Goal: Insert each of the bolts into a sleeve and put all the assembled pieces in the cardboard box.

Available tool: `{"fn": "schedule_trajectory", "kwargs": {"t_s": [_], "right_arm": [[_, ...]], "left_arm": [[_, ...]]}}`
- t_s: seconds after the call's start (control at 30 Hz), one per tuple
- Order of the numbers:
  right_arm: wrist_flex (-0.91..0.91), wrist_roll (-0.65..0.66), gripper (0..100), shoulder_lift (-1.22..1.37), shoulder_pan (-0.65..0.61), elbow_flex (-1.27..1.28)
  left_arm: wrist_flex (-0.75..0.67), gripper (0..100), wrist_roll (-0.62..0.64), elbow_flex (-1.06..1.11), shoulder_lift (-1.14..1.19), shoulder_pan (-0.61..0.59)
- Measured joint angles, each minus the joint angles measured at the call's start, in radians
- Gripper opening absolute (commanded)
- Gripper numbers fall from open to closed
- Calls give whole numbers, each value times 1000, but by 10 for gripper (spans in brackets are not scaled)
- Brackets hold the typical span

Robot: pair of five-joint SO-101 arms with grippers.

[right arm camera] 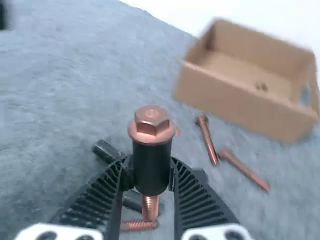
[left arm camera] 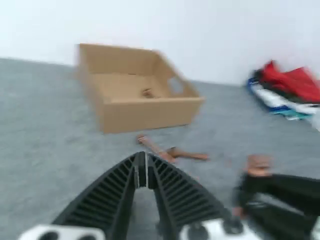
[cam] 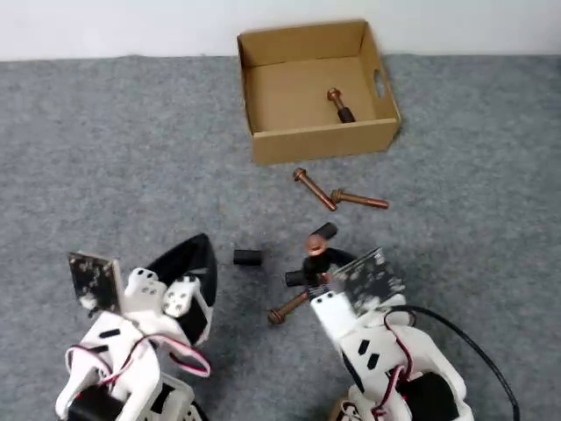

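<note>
Inside the open brown cardboard box (cam: 320,140), at the far side of the grey carpeted surface (cam: 105,158), lies one finished piece (cam: 340,105), a copper bolt seated in a black sleeve. That assembly looks delivered.

A second assembly is made but not yet boxed. The right gripper (right arm camera: 150,192) has its jaws pinching a short black cylindrical sleeve (right arm camera: 151,165) held upright. A copper hex-head bolt (right arm camera: 150,125) runs through it, head on top and threaded end poking out below. This piece is near the arms, well apart from the box.

Three bare bolts are left, as far as I can judge. A first loose copper bolt (cam: 314,189) and a second loose copper bolt (cam: 359,199) lie touching at one end, just in front of the box. A third loose copper bolt (cam: 289,307) lies beside the right gripper.

For sleeves, a lone black sleeve (cam: 248,258) lies on the surface between the two arms. Another dark cylinder (cam: 324,231) sits just beside the held bolt's head. There may be more sleeves tucked close to the right jaws, but I cannot count them for certain.

The left gripper (left arm camera: 145,172) has its jaws pressed together on nothing, raised over its own side of the surface and pointing toward the box.

So about two of the five bolts are sleeved and one of the five is boxed. The held piece needs carrying to the box, and the other three bolts need pairing.
</note>
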Motion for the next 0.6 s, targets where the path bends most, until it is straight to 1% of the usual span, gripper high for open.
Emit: {"fn": "schedule_trajectory", "kwargs": {"t_s": [0.13,0.27,0.4,0.5,0.6], "right_arm": [[29,-75,8,18,80,-8],[54,-149,8,150,143,-91],[54,-245,8,397,172,-275],[54,-285,8,634,170,-462],[54,-292,8,872,180,-674]], "left_arm": [[-17,4,-87,129,0,-100],[-126,4,-157,284,2,-222],[-282,4,-241,474,14,-302],[-315,4,-265,496,2,-333],[-318,5,-275,500,9,-339]]}}
